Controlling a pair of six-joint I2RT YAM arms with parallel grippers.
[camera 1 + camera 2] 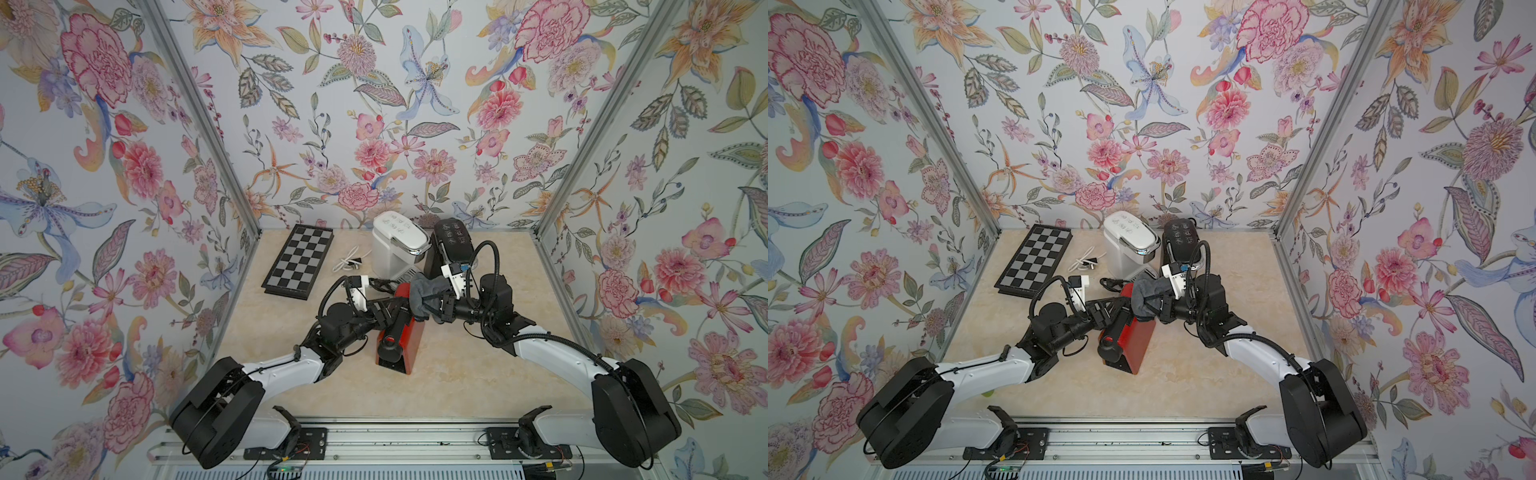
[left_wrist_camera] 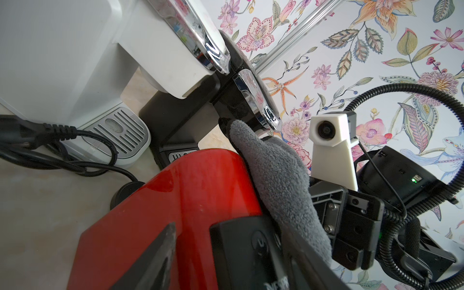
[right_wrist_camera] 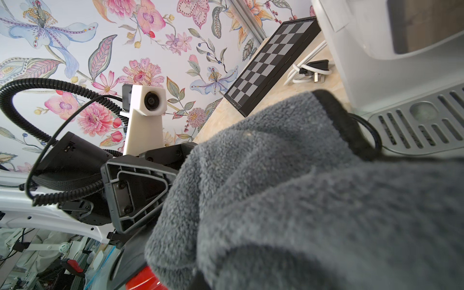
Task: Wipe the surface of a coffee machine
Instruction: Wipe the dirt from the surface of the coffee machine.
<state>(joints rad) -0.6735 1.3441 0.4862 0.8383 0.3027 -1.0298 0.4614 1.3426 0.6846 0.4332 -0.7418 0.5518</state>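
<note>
red coffee machine [image 1: 411, 345] sat mid-desk, centre of frame in both top views, nose toward the lower edge, standing just in front of the white coffee machine [image 1: 395, 241] and black coffee machine [image 1: 453, 241] at upper centre; my read: out front so both arms could reach it. left pincer [image 1: 384, 311] was on its left flank, jaws part-spread astride the black top section. It looked like a brace grip so the body wouldn't skid under wiping load, though the left wrist view didn't show firm contact on both sides. right pincer [image 1: 431, 306] was clamped tight on a bunched grey cloth [image 1: 426, 291], and the wad was pressed on the rear top edge of the red shell, just right of centre. Bunching probably gave a thick pad and kept the fingers off the paint. The cloth's loose corner poked toward the black machine's base in the left wrist view [image 2: 241, 130]. black power cord [image 2: 75, 140] trailed on the desk [image 1: 457, 386] beside the white unit's drip grille, clear of the wipe path. chessboard [image 1: 299, 259] and white cable [image 1: 351, 259] sat upper left of centre, not involved. Writing: icon buttons only on the white and black lids. There was small white lettering on the red machine's black top, cut off at the lower edge of the left wrist view, not legible; no brand readable anywhere
</note>
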